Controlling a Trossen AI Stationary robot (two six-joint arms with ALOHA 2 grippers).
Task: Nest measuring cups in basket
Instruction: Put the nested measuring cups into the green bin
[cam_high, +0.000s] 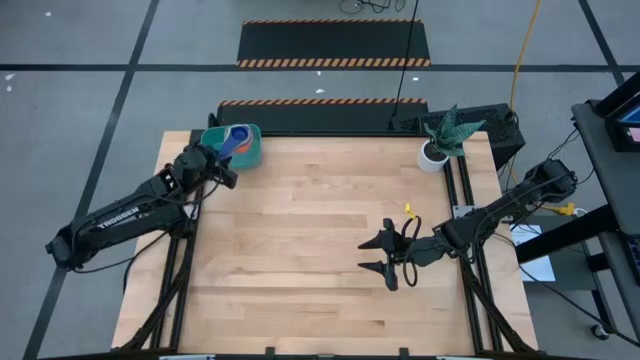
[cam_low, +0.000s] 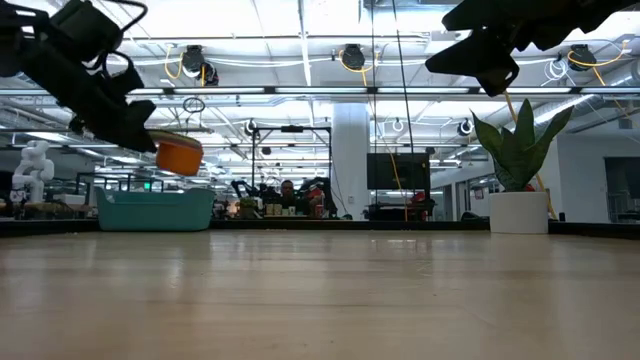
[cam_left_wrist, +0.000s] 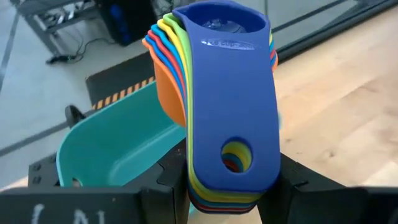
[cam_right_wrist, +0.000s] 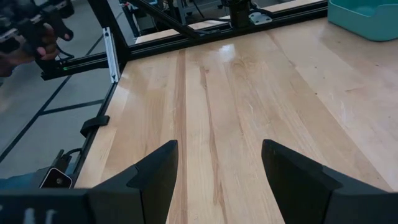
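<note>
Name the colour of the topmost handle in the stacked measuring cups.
Dark blue handle, clearest in the left wrist view.

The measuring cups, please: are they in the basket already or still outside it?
Outside. The nested measuring cups are clamped by their handles in the left gripper, held in the air above the basket.

The right hand, fingers spread, hovers over bare table; basket beyond.

I see a green plant in a white pot at the far corner of my wood table. Past the table, black mats with orange stripes lie on the grey floor.
</note>
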